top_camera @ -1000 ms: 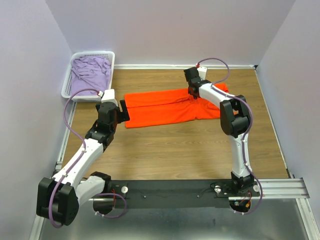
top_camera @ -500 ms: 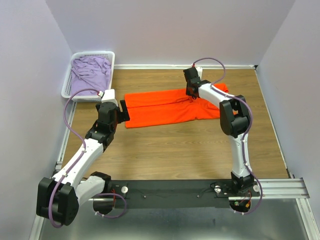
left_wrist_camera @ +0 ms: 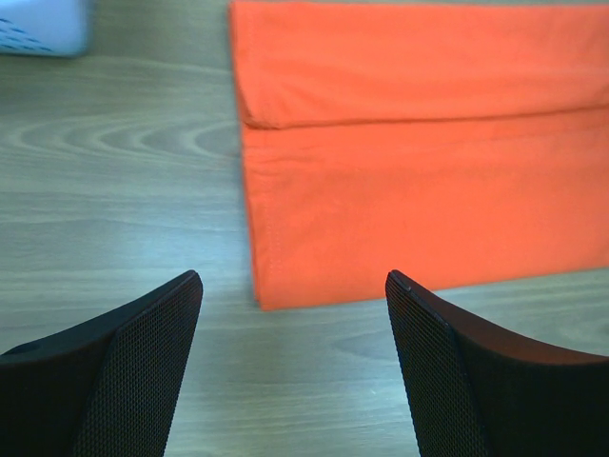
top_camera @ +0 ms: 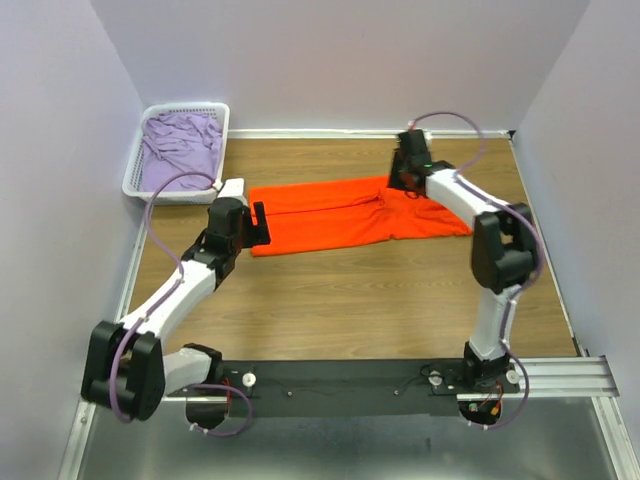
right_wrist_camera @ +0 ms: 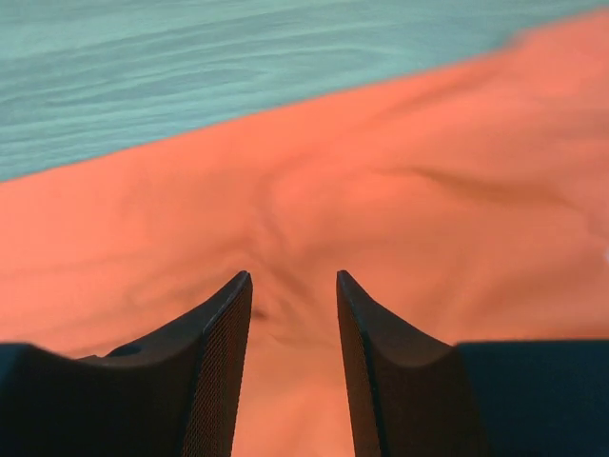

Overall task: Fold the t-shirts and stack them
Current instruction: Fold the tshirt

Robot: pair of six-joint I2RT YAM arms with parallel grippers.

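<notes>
The orange t-shirt (top_camera: pixel 340 215) lies on the wood table as a long band, folded lengthwise, with its upper flap laid over the lower half (left_wrist_camera: pixel 419 124). The lilac t-shirt (top_camera: pixel 180 148) is heaped in the white basket (top_camera: pixel 186 107). My left gripper (top_camera: pixel 262 222) hovers open at the shirt's left end, and its fingertips (left_wrist_camera: pixel 181 305) frame the near hem corner (left_wrist_camera: pixel 271 286). My right gripper (top_camera: pixel 399 181) is over the shirt's far edge right of centre. Its jaws stand apart above wrinkled orange cloth (right_wrist_camera: pixel 304 190), with nothing pinched between them.
The basket sits in the far left corner, and its corner shows in the left wrist view (left_wrist_camera: pixel 38 24). Pale walls close in the table on the left, back and right. A black and metal rail (top_camera: pixel 400 380) carrying both arm bases runs along the near edge.
My right gripper has opened and let go of the orange cloth, and its arm has swung right. My left gripper has shifted right, closer to the shirt's left end.
</notes>
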